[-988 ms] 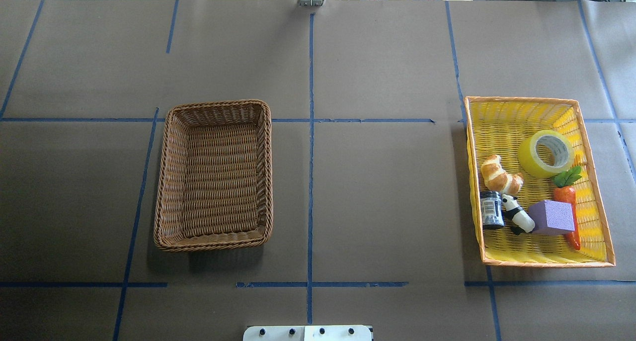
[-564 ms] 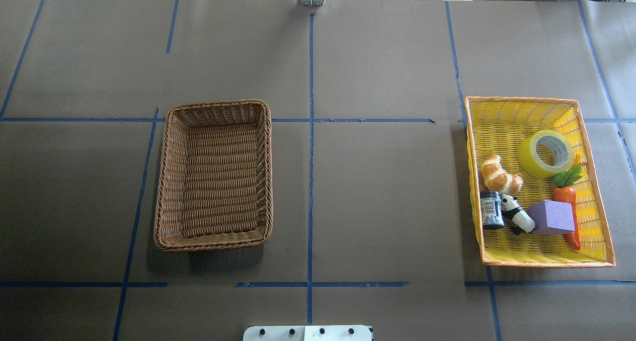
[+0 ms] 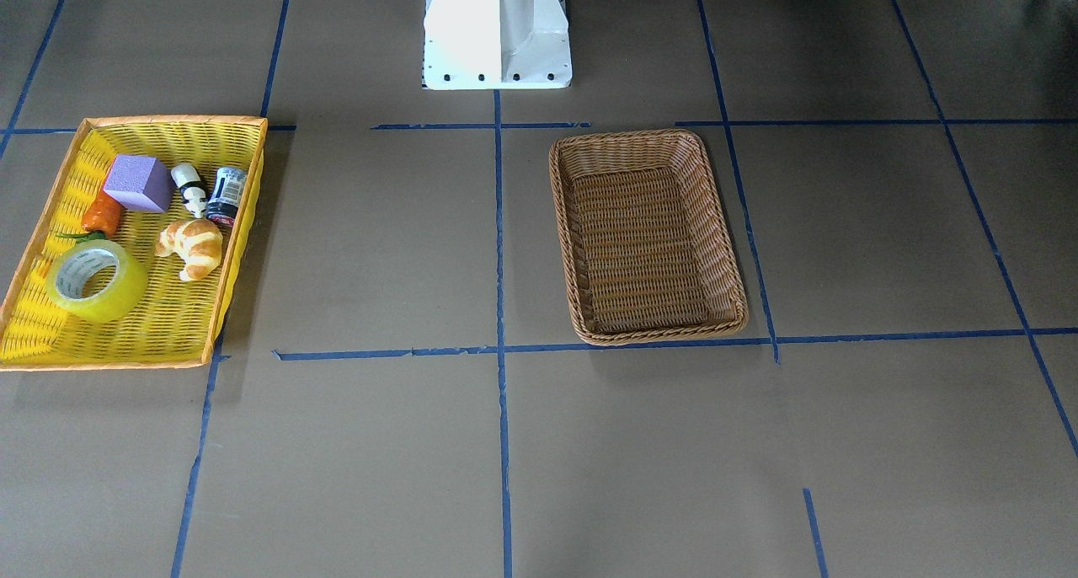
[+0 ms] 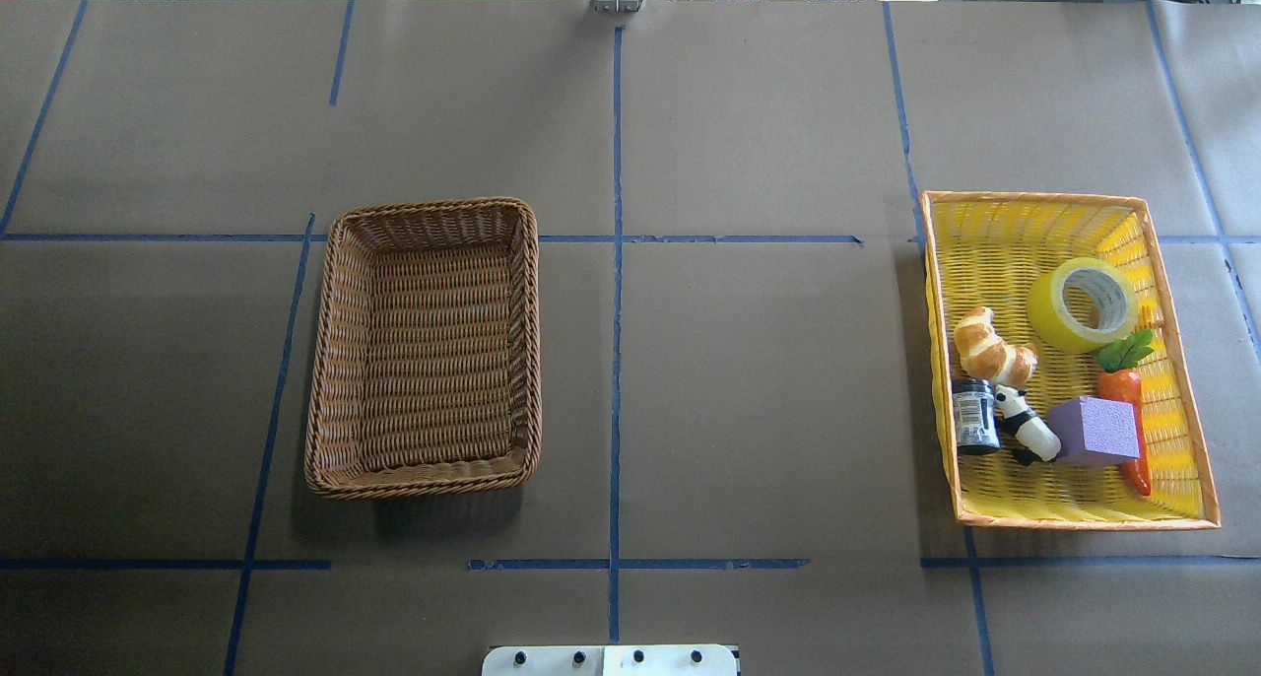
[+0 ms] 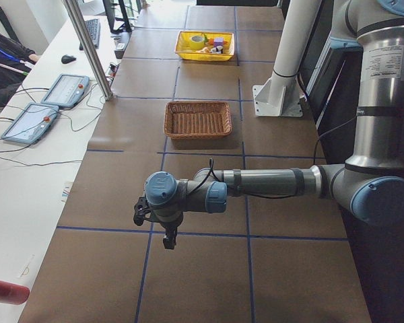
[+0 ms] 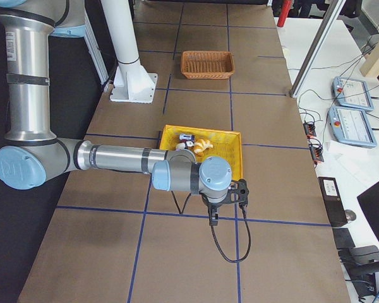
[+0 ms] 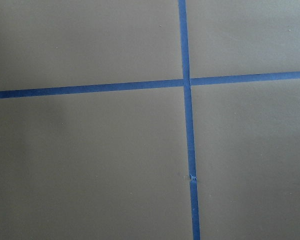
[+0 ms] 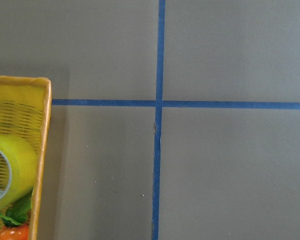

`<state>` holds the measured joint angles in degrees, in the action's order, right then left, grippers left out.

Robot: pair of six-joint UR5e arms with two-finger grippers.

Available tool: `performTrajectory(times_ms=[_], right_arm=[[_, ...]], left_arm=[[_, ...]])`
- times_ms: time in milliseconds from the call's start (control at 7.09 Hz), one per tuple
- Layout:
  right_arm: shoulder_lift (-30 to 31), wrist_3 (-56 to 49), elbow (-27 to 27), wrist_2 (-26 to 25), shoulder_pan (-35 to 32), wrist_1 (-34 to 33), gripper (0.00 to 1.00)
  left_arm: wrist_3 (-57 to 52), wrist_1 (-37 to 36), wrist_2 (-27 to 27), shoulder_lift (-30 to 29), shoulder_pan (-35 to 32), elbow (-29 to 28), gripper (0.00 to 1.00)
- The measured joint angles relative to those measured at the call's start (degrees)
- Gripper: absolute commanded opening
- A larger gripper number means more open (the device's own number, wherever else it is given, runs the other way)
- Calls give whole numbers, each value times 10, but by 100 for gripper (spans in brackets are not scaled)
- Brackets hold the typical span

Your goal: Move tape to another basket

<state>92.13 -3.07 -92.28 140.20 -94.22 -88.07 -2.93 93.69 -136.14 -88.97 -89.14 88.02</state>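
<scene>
The tape [image 4: 1050,319], a yellow translucent roll with a grey core, lies in the far right part of the yellow plastic basket [image 4: 1034,198]. It also shows in the front view [image 3: 118,296] and at the left edge of the right wrist view [image 8: 20,157]. The brown wicker basket [image 4: 429,206] stands empty left of centre in the top view, right of centre in the front view [image 3: 648,136]. My left gripper [image 5: 168,239] hangs over bare table beyond the wicker basket's end. My right gripper [image 6: 211,218] hangs just outside the yellow basket. I cannot tell whether either is open or shut.
The yellow basket also holds a croissant [image 4: 990,349], a small dark jar [image 4: 975,417], a panda figure [image 4: 1025,428], a purple block [image 4: 1094,430] and a toy carrot [image 4: 1123,390]. Blue tape lines [image 4: 616,361] cross the brown table. The robot base [image 3: 497,30] stands at mid-table edge.
</scene>
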Motion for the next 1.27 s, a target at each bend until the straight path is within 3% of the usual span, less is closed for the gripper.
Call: performTrajectory(times_ms=[564, 988, 1270], right_arm=[[-42, 89, -52, -8, 53, -4, 100], [-51, 223, -100, -37, 172, 13, 99], [-42, 308, -105, -64, 234, 64, 99]], left_arm=[[0, 1, 0, 1, 0, 4, 100], [0, 1, 1, 1, 0, 3, 100], [0, 1, 0, 1, 0, 2, 100]])
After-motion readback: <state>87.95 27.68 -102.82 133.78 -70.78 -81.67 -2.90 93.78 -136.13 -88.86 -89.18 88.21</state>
